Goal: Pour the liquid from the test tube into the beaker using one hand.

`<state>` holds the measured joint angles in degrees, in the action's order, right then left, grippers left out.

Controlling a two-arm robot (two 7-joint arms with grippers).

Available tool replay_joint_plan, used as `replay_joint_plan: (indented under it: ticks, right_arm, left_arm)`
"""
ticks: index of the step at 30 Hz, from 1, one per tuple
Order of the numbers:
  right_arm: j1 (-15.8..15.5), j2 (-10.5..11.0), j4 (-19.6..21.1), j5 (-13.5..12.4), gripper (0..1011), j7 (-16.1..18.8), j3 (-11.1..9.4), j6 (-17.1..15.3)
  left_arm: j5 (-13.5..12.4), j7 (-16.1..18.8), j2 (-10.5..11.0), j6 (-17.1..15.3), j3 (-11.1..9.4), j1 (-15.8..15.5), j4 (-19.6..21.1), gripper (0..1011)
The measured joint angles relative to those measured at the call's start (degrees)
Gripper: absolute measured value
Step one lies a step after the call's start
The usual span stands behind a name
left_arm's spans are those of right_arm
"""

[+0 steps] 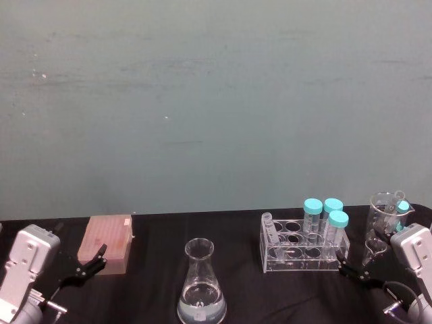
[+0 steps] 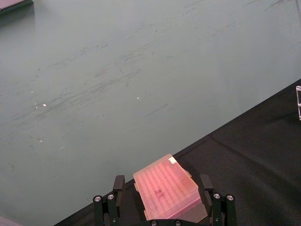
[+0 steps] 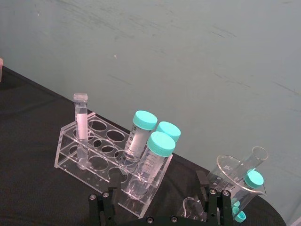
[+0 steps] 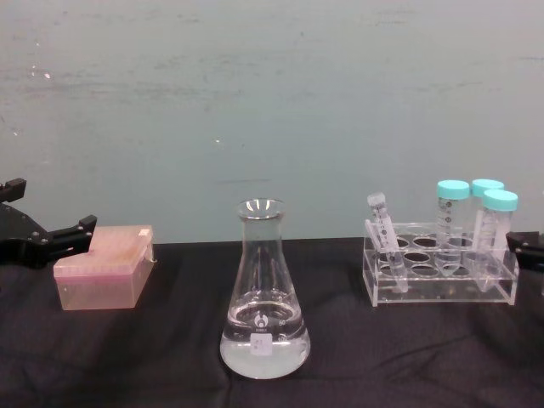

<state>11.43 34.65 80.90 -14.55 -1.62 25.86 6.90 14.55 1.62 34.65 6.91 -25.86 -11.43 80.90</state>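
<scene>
currently, the test tube (image 4: 384, 236) leans capless in the clear rack (image 4: 442, 287), at the end nearest the beaker (image 4: 263, 285). the beaker stands at the centre of the black table (image 4: 127, 365) with clear liquid (image 4: 263, 355) pooled in its base. the right gripper (image 1: 347, 266) hovers just beside the rack's other end, fingers spread wide and holding nothing. the left gripper (image 1: 100, 258), likewise wide open and empty, sits just beside a pink box (image 1: 108, 239). three teal-capped tubes (image 4: 453, 217) share the rack.
</scene>
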Motion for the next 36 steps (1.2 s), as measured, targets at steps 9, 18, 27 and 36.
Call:
replay_joint_plan:
  ticks: [9,18,27,36]
  right_arm:
    - [0.0,0.0,0.0,0.0,1003,0.0,0.0,0.0]
    - [0.0,0.0,0.0,0.0,1003,0.0,0.0,0.0]
    - [0.0,0.0,0.0,0.0,1003,0.0,0.0,0.0]
    - [0.0,0.0,0.0,0.0,1003,0.0,0.0,0.0]
  left_arm:
    - [0.0,0.0,0.0,0.0,0.0,0.0,0.0,1000]
    - [0.0,0.0,0.0,0.0,0.0,0.0,0.0,1000]
    - [0.0,0.0,0.0,0.0,0.0,0.0,0.0,1000]
    - [0.0,0.0,0.0,0.0,0.0,0.0,0.0,1000]
